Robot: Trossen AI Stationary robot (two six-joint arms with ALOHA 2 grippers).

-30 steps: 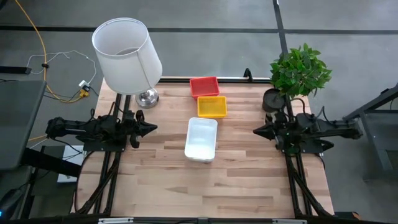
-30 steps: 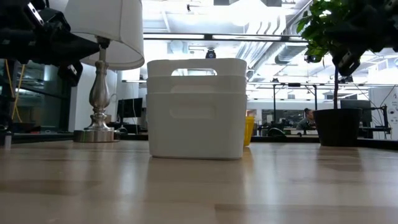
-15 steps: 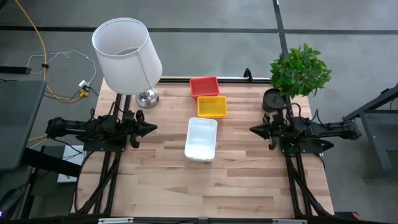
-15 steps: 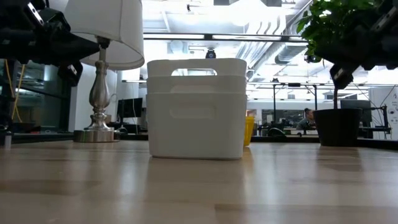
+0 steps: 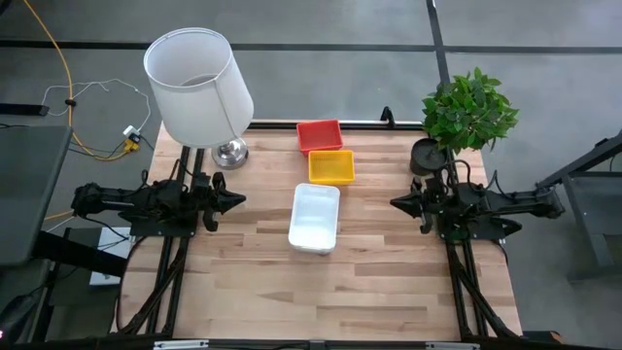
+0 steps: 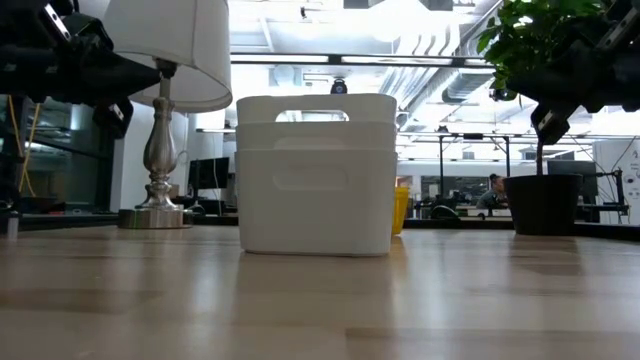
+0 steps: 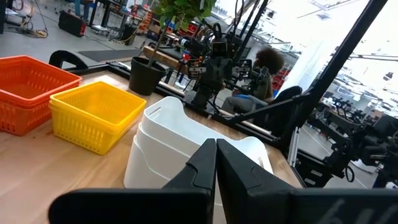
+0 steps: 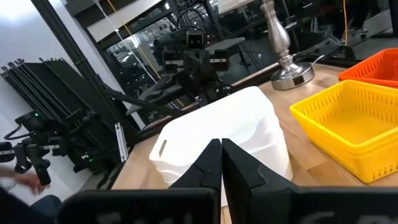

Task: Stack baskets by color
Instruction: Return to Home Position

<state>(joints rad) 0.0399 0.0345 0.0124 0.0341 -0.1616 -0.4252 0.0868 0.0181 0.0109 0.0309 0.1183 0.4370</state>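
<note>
A nested stack of white baskets (image 5: 314, 217) stands on its base at the table's middle; the low view shows three rims (image 6: 317, 150). Behind it sit a yellow basket (image 5: 331, 166) and a red basket (image 5: 319, 135), the red one nearest the far edge; how many are nested in each I cannot tell. My left gripper (image 5: 238, 201) hovers shut and level at the table's left edge, pointing at the white stack (image 7: 180, 140). My right gripper (image 5: 396, 203) hovers shut and level at the right edge, pointing at the same stack (image 8: 224, 134). Neither touches anything.
A lamp with a large white shade (image 5: 199, 87) stands at the far left corner, its metal foot (image 5: 230, 152) on the table. A potted plant (image 5: 468, 109) stands at the far right corner. Bare wood (image 5: 321, 292) lies between the white stack and the near edge.
My right gripper has sunk a little at the table's right edge and tipped to level, staying shut. It has kept still for the last half second. The baskets have not moved.
</note>
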